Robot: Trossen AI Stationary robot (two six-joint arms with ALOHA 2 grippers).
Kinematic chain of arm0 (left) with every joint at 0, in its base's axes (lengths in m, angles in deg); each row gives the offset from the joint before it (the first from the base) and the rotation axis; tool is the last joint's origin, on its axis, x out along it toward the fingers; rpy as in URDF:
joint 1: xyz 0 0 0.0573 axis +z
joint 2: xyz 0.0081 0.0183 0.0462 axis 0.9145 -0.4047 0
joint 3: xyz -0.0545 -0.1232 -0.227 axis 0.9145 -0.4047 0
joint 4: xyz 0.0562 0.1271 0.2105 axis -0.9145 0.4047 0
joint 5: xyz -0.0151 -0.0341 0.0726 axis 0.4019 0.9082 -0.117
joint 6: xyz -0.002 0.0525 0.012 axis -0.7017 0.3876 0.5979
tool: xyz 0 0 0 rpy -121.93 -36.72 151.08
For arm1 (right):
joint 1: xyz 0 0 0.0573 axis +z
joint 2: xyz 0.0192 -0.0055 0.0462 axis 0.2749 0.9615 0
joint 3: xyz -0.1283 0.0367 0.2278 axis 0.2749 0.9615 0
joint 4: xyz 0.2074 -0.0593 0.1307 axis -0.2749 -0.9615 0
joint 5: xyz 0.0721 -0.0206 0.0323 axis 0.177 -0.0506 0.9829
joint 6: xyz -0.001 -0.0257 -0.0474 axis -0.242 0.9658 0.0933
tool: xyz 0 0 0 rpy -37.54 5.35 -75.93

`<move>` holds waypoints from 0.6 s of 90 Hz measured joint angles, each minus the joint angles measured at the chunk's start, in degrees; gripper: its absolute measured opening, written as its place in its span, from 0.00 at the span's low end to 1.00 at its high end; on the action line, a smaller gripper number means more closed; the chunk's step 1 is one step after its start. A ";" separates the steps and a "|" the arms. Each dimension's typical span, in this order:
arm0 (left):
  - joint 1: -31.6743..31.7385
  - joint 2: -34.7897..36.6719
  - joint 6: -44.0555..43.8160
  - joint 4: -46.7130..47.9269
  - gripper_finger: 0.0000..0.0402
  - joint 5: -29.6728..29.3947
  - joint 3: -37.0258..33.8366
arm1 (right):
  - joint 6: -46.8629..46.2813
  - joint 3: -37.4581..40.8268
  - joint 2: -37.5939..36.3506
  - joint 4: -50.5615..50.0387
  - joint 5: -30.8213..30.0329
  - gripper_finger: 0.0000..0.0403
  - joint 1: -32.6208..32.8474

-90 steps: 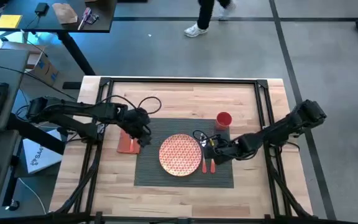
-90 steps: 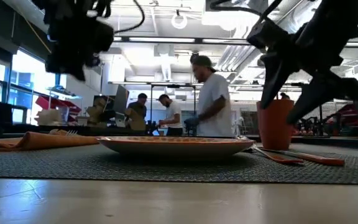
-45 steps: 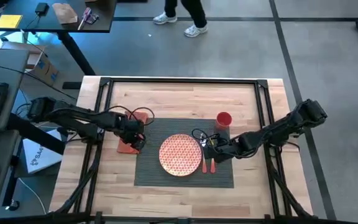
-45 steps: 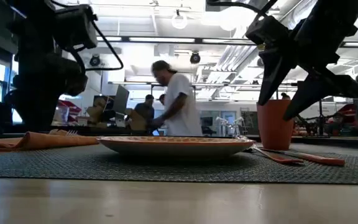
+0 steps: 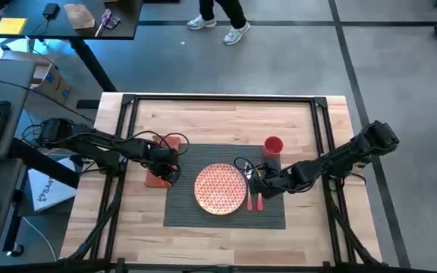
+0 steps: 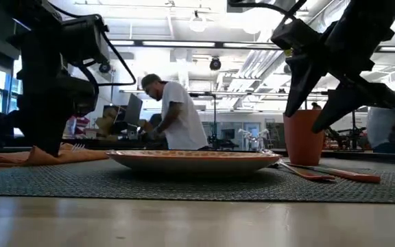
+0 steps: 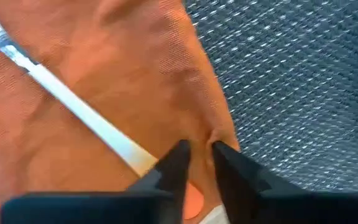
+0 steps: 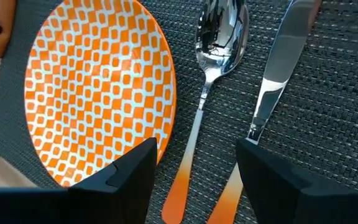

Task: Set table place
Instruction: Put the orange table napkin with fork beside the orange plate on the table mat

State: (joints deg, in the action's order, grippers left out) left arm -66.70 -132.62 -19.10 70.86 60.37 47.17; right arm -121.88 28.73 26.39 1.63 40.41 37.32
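- The left gripper [image 7: 194,155] is down on the orange napkin [image 7: 123,81] at the placemat's [image 5: 180,208] left edge, fingers slightly apart over the cloth (a fork [image 7: 73,109] lies on it).
- The right gripper [image 8: 194,168] hovers with fingers spread above the spoon [image 8: 213,56] and knife [image 8: 278,68], right of the plate [image 5: 220,188].
- The red cup [image 5: 273,145] stands at the mat's far right corner.

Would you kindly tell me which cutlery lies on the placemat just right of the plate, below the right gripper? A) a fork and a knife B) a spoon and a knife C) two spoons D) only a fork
B: the right wrist view shows a spoon and a knife, both orange-handled, side by side on the placemat next to the plate, with the right gripper open above them.
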 joint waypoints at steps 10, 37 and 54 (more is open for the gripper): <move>-0.72 -0.02 -0.48 -0.59 0.02 1.13 1.08 | 0.20 0.00 0.00 -0.14 0.00 0.51 0.00; -5.65 0.00 -2.01 0.84 0.00 -0.11 5.27 | 2.29 0.00 0.00 -0.30 -0.02 0.51 0.00; -5.89 0.08 -1.98 3.87 0.02 -4.71 9.17 | 2.32 0.00 0.00 -0.31 0.00 0.51 0.00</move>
State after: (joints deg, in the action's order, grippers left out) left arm -72.60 -132.54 -21.08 74.73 55.66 56.34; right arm -119.57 28.73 26.39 1.32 40.41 37.32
